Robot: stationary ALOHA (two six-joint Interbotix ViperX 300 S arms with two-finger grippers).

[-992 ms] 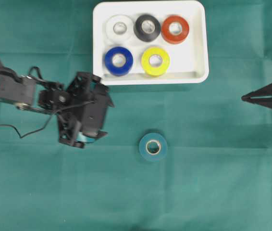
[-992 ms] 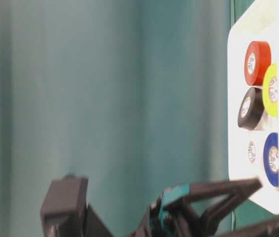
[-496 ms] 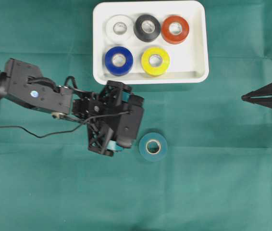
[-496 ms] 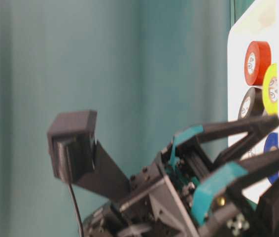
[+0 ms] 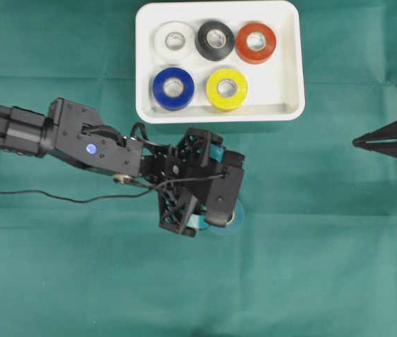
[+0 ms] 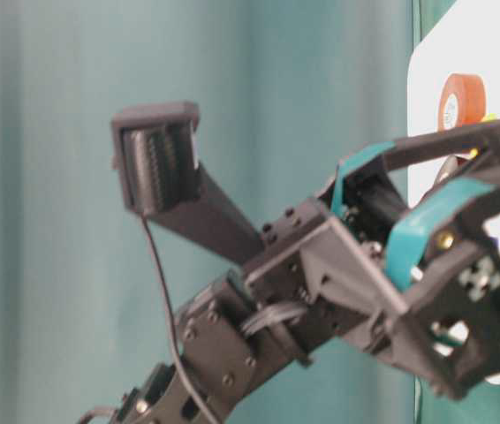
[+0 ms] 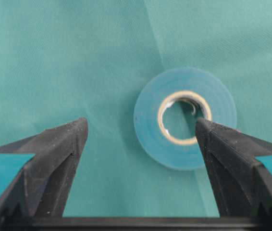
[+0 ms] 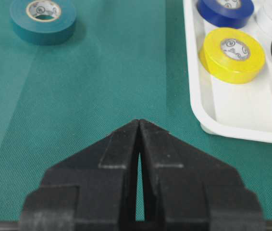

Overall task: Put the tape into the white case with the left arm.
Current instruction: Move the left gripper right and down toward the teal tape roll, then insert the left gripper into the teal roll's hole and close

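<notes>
A teal tape roll lies flat on the green cloth, mostly covered by my left gripper in the overhead view, with only its right edge showing. In the left wrist view the left gripper is open above the roll. Its right fingertip overlaps the cardboard core and its left fingertip is over bare cloth. The white case sits at the back and holds white, black, red, blue and yellow rolls. My right gripper rests shut at the right edge, far from the tape.
Inside the case the yellow roll and blue roll fill the front row, with bare floor at its front right corner. A loose black cable trails from the left arm across the cloth.
The left arm has swung right and forward from the left side until its open gripper is over the teal tape. The right arm and all rolls have stayed put.
</notes>
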